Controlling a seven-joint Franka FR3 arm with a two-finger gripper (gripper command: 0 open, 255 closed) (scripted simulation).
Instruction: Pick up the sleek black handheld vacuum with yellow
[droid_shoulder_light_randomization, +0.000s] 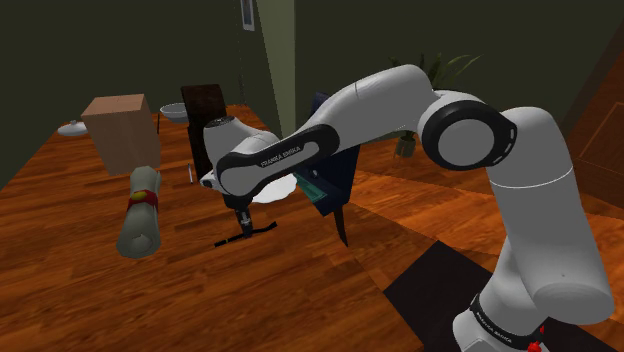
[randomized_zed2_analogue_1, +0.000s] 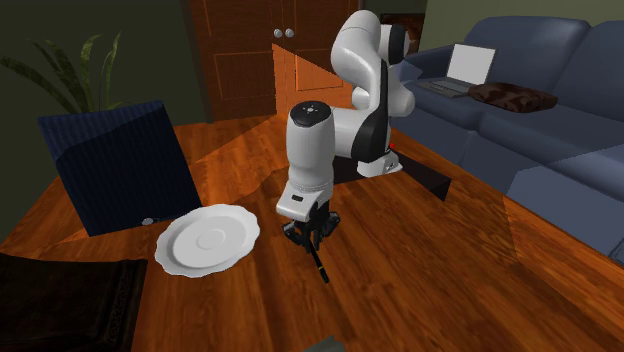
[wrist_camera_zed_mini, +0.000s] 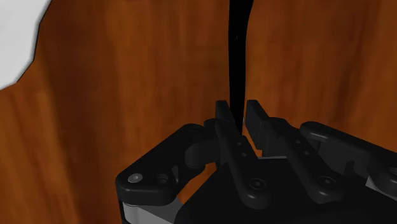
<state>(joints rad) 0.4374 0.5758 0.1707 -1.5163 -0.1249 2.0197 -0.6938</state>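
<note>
The handheld vacuum (wrist_camera_zed_mini: 236, 57) is drawn as a thin, all-black stick lying on the wooden table (droid_shoulder_light_randomization: 80, 290). It runs forward from between my fingers. My black gripper (wrist_camera_zed_mini: 238, 109) points down at it, and both fingertips straddle the stick's middle. In the shoulder view the gripper (droid_shoulder_light_randomization: 240, 215) stands over the vacuum (droid_shoulder_light_randomization: 250, 233), just right of the table's middle. From the second exterior view the vacuum (randomized_zed2_analogue_1: 318, 262) pokes out below the gripper (randomized_zed2_analogue_1: 309, 232) toward the camera.
A white plate (randomized_zed2_analogue_1: 207, 240) lies close beside the gripper, with a dark blue panel (randomized_zed2_analogue_1: 115, 165) leaning behind it. A brown box (droid_shoulder_light_randomization: 122, 130) and a rolled grey bundle (droid_shoulder_light_randomization: 140, 210) stand at the shoulder view's left. A blue sofa (randomized_zed2_analogue_1: 540, 120) sits beyond the table.
</note>
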